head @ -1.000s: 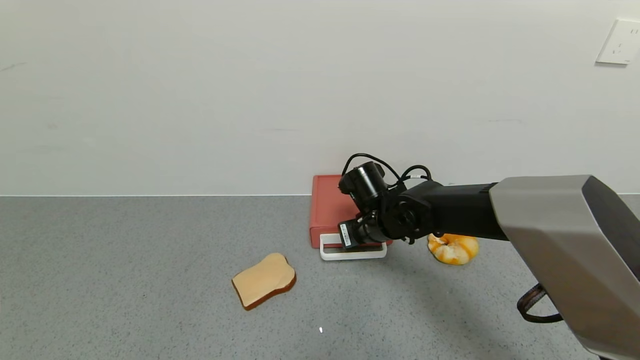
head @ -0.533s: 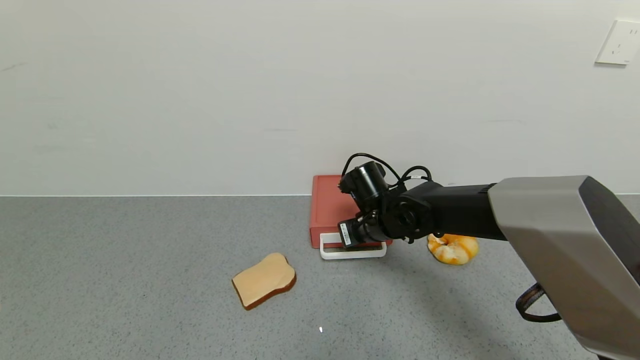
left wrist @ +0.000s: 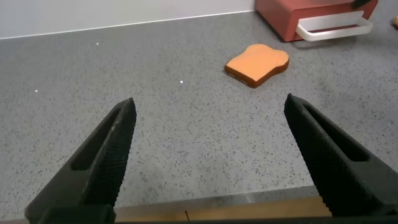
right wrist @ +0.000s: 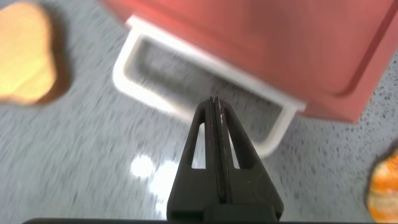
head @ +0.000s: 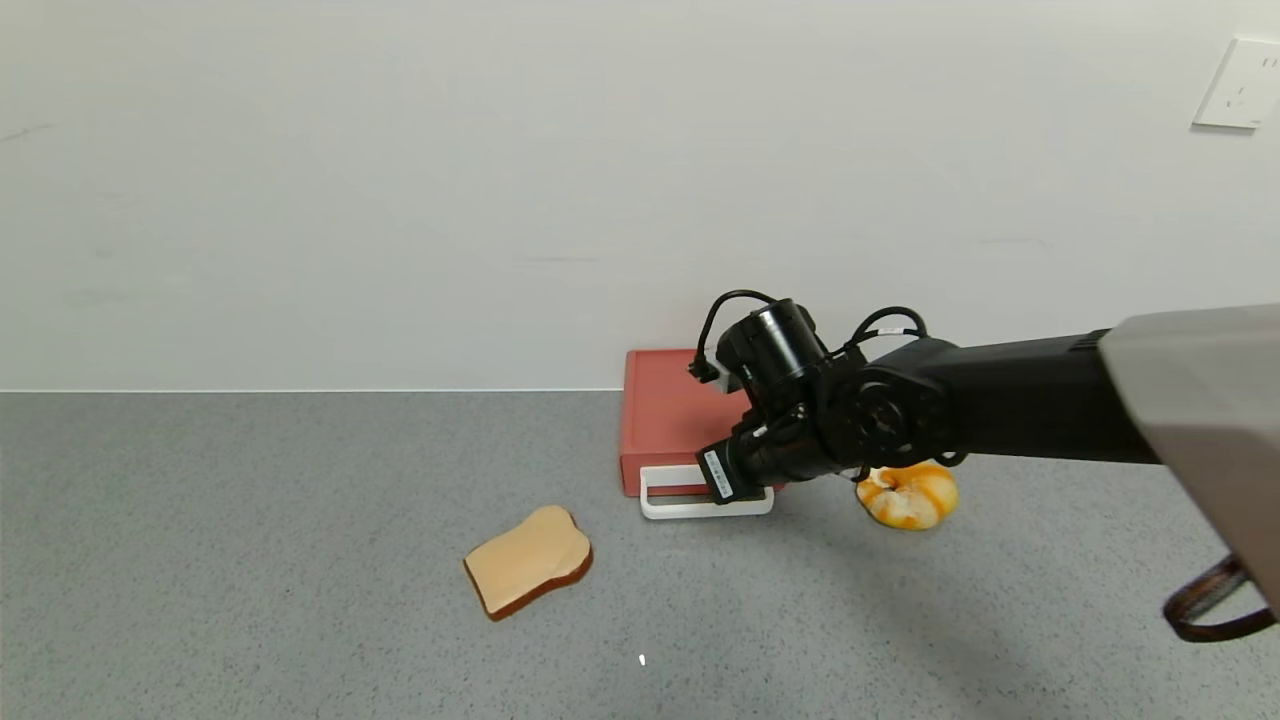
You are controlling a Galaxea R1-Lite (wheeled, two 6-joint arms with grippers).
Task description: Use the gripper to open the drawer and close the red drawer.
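1. Left claw [left wrist: 208, 155]: jaws spread wide, gripping nothing, high over the grey surface [head: 250, 560]; shown only in the left wrist view.
2. Bread slice [head: 528, 573]: flat on the surface, forward-left of the drawer, apart from it.
3. Drawer [head: 668, 420]: brick-red, against the wall, its white loop handle [head: 700, 495] lying in front.
4. Right claw [right wrist: 216, 140]: fingers pressed together, holding nothing, tip above the handle's right portion. Its white barcode label [head: 716, 475] is unreadable.
5. Change: compared with a second earlier, the right arm has risen and shifted right; drawer unmoved.
6. Croissant [head: 908, 495]: right of the drawer, partly behind the arm.
7. Wall socket [head: 1236, 84]: upper right, head view only.
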